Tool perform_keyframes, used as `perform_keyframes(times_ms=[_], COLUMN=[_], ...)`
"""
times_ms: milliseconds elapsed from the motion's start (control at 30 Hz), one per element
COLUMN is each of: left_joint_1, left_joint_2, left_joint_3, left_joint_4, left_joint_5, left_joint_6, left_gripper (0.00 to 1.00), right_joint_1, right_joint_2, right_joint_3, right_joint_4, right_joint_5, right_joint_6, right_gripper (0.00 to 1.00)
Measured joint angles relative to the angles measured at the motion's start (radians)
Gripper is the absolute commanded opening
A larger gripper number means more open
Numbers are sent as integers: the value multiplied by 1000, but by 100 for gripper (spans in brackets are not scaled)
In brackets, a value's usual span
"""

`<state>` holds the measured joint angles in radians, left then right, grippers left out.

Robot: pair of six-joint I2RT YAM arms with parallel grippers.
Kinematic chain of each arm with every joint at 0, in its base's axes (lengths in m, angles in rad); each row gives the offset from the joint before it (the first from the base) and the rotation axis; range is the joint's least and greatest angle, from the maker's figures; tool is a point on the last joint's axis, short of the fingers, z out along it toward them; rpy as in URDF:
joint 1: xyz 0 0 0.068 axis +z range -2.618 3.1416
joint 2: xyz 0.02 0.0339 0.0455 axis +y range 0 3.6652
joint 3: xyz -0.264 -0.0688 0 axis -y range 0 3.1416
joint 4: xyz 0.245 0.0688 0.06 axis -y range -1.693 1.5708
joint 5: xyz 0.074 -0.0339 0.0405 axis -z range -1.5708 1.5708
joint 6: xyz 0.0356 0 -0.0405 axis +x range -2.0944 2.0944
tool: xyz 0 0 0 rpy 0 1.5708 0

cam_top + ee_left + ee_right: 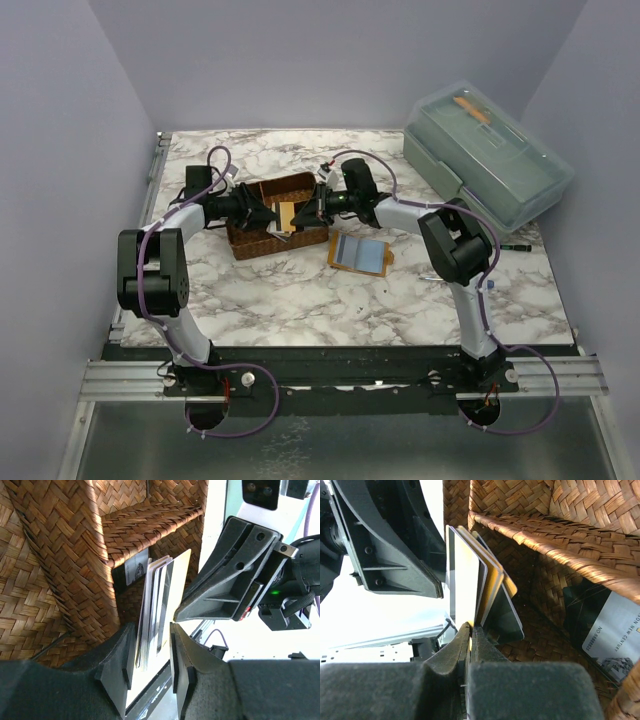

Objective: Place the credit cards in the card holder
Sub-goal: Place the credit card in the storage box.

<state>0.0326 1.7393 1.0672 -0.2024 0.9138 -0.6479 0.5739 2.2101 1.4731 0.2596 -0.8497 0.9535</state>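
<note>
Several credit cards stand on edge as a fanned stack inside a brown woven basket. My left gripper is open, one finger on either side of the stack's near end with a gap on the right. My right gripper is shut on the lower edge of one pale yellowish credit card of the same stack, coming in from the opposite side. In the top view both grippers, left and right, meet over the basket. The card holder lies open on the table to the right, with its pale blue inner sleeves showing.
A woven divider splits the basket; another card lies in the neighbouring compartment. A grey-green lidded toolbox stands at the back right. Purple walls enclose the marble table on three sides.
</note>
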Motion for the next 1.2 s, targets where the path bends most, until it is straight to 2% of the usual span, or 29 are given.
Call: perform_keyframes(times_ms=[533,967,1200], left_joint_1=[0,-2,-2], left_joint_2=[25,25,24], left_joint_3=[5,31,59], left_joint_4=[40,36,36], left_joint_5=[18,13,-23], left_joint_6=[-46,-60,-63], left_gripper=[57,65,65], right_joint_1=[-26,-62,-63], right_joint_2=[1,1,0], right_joint_3=[14,-3,-11], right_joint_4=[-9,-3,3], right_joint_5=[15,16,15], right_joint_6=[35,48,48], right_gripper=[0,0,0])
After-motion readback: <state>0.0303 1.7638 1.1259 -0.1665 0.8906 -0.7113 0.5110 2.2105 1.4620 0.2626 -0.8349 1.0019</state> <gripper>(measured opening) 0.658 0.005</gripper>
